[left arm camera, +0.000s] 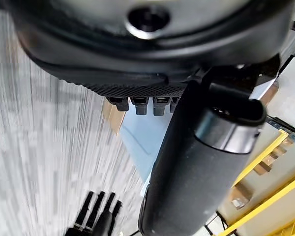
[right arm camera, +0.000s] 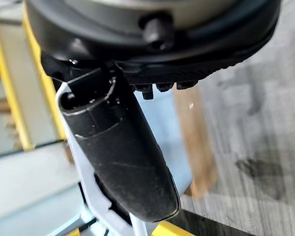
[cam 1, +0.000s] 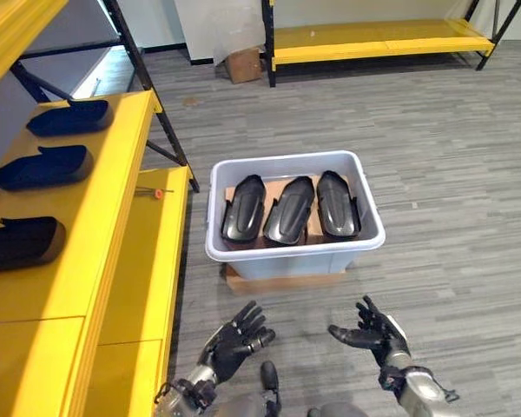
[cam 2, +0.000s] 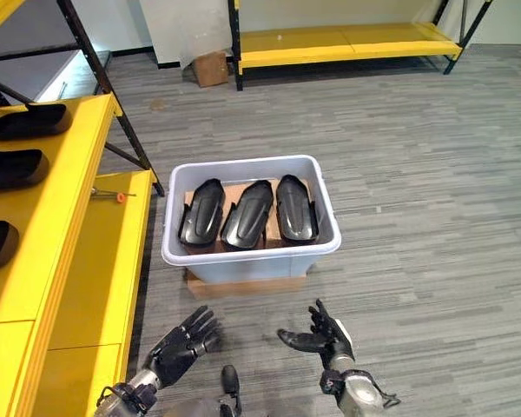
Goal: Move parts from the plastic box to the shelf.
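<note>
Three black moulded plastic shell parts (cam 1: 289, 209) are seen lying side by side in the pale grey plastic box (cam 1: 293, 248), which sits on a flat brown cardboard piece (cam 1: 278, 280) on the grey plank floor (cam 1: 443, 165). Three similar dark parts (cam 1: 43, 166) are already laid on a middle board of the yellow metal shelf (cam 1: 113, 217) to the robot's left. Main risk as judged: the box parts are packed touching each other, so a reach for one could drag or tip its neighbour, or the light box could be shoved off the cardboard if a wall is caught by fingers. A one-handed grasp on a long curved shell could also let it pivot and slip during the swing to the shelf. The left hand (cam 1: 234, 340) and right hand (cam 1: 371, 334) are both held low, just short of the box's near wall, palms turned inward and facing each other, fingers spread and loose, nothing gripped.
</note>
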Available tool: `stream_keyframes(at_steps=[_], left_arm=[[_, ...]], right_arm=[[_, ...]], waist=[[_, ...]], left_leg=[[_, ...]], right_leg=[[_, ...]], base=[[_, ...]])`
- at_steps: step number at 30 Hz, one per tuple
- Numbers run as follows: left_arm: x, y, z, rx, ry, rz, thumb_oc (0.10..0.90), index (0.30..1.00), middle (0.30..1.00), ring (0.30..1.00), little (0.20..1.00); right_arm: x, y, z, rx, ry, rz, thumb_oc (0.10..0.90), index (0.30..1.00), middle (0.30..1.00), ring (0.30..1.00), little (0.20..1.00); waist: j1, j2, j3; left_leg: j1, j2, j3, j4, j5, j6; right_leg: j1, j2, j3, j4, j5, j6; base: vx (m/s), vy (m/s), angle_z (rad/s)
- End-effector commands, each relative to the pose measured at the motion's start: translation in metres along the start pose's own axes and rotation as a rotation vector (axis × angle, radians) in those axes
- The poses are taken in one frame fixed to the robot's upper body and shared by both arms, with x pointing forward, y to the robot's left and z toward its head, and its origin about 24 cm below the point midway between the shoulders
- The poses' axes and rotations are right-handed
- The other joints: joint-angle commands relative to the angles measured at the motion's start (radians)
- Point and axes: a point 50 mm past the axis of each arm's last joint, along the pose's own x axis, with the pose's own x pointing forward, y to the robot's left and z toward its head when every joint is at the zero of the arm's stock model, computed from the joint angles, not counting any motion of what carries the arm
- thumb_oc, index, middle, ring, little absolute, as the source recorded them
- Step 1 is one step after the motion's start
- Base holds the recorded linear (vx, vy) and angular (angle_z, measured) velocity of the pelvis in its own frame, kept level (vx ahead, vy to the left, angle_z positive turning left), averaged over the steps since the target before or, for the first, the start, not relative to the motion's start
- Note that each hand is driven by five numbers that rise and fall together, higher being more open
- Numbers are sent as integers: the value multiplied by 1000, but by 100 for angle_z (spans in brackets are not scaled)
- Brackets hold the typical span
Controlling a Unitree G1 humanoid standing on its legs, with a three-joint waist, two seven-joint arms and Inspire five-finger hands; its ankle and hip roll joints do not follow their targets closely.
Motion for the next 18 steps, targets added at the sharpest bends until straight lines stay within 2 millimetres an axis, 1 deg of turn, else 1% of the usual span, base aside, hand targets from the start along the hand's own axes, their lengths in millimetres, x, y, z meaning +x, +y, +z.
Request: stream_keyframes(at_steps=[1, 2, 3, 4, 5, 6, 9, 10, 11, 12, 13, 15, 16, 17, 18], left_arm=[[0, -4, 19, 81, -103, 4, 900, 1000, 1000, 1000, 1000], [1, -2, 25, 98, -131, 35, 900, 1000, 1000, 1000, 1000], [1, 0, 28, 102, -154, 57, 900, 1000, 1000, 1000, 1000], [-1, 4, 29, 95, -157, 93, 900, 1000, 1000, 1000, 1000], [-2, 6, 29, 96, -155, 107, 900, 1000, 1000, 1000, 1000], [-4, 5, 30, 101, -163, 110, 900, 1000, 1000, 1000, 1000], [-4, 5, 30, 101, -163, 111, 900, 1000, 1000, 1000, 1000], [-7, 4, 36, 114, -182, 105, 900, 1000, 1000, 1000, 1000], [-6, 3, 45, 139, -208, 93, 900, 1000, 1000, 1000, 1000], [-5, 3, 45, 139, -208, 93, 900, 1000, 1000, 1000, 1000], [-6, 2, 53, 169, -237, 81, 900, 1000, 1000, 1000, 1000], [-10, 4, 55, 190, -252, 89, 900, 1000, 1000, 1000, 1000], [-17, 5, 56, 221, -264, 105, 900, 1000, 1000, 1000, 1000], [-19, 6, 55, 223, -268, 121, 900, 1000, 1000, 1000, 1000], [-20, 6, 55, 223, -268, 121, 900, 1000, 1000, 1000, 1000]], right_arm=[[-4, -15, 27, -69, -149, -64, 900, 1000, 1000, 1000, 1000], [-3, -15, 26, -74, -144, -88, 900, 1000, 1000, 1000, 1000], [-2, -16, 26, -82, -142, -100, 900, 1000, 1000, 1000, 1000], [-1, -17, 25, -84, -145, -119, 900, 1000, 1000, 1000, 1000], [0, -17, 26, -78, -150, -126, 900, 1000, 1000, 1000, 1000], [0, -18, 27, -71, -158, -125, 900, 1000, 1000, 1000, 1000], [0, -18, 27, -71, -158, -124, 900, 1000, 1000, 1000, 1000], [-1, -20, 29, -71, -159, -106, 900, 1000, 1000, 1000, 1000], [2, -17, 31, -68, -152, -71, 900, 1000, 1000, 1000, 1000], [2, -17, 31, -68, -152, -71, 900, 1000, 1000, 1000, 1000], [5, -12, 33, -85, -144, -31, 900, 1000, 1000, 1000, 1000], [8, -6, 31, -118, -117, 13, 900, 1000, 1000, 1000, 1000], [2, -7, 24, -147, -87, 10, 900, 1000, 1000, 1000, 1000], [-2, -12, 20, -151, -76, -5, 900, 1000, 1000, 1000, 1000], [-2, -12, 20, -151, -76, -5, 900, 1000, 1000, 1000, 1000]], waist=[[-2, 11, -114], [-4, 7, -119], [-7, 5, -119], [-4, -1, -115], [-1, 2, -113], [5, 3, -102], [4, 0, -99], [6, 2, -82], [7, -10, -77], [7, -9, -76], [10, -18, -71], [14, -27, -66], [14, -36, -64], [17, -40, -69], [17, -40, -69]], left_leg=[[-72, 86, 14, 125, -166, -68], [-60, 80, 26, 120, -177, -55], [-49, 77, 35, 119, -187, -45], [-28, 72, 48, 117, -204, -27], [-20, 76, 53, 116, -208, -21], [1, 77, 55, 108, -213, -17], [4, 74, 54, 107, -214, -16], [49, 88, 43, 69, -201, -40], [53, 91, 35, 61, -202, -50], [54, 91, 35, 61, -203, -50], [59, 98, 36, 54, -206, -60], [84, 114, 42, 39, -203, -72], [108, 137, 32, 12, -196, -83], [109, 145, 26, 5, -190, -92], [109, 145, 26, 5, -189, -92]], right_leg=[[-76, 14, -45, -1, 68, 15], [-101, 3, -56, 56, 94, 30], [-117, -4, -63, 103, 115, 37], [-162, -26, -83, 234, 167, 61], [-195, -33, -94, 297, 193, 70], [-254, -54, -115, 352, 216, 74], [-251, -58, -116, 357, 212, 75], [-269, -75, -130, 138, 209, 74], [-278, -93, -113, -4, 250, 92], [-275, -92, -114, -7, 251, 92], [-281, -108, -106, -86, 292, 113], [-293, -120, -91, -129, 346, 138], [-290, -106, -81, -149, 340, 144], [-279, -106, -92, -165, 337, 141], [-279, -106, -93, -166, 337, 141]], base=[[81, 146, 6], [103, 169, 2], [133, 208, -4], [108, 146, -7], [91, 103, -29], [48, 38, -22], [33, -49, -9], [85, -282, 10], [85, -283, 12], [4, -262, 8], [21, -217, 15], [85, -381, 15], [98, -475, 17], [63, -384, 21], [13, -98, 38]])
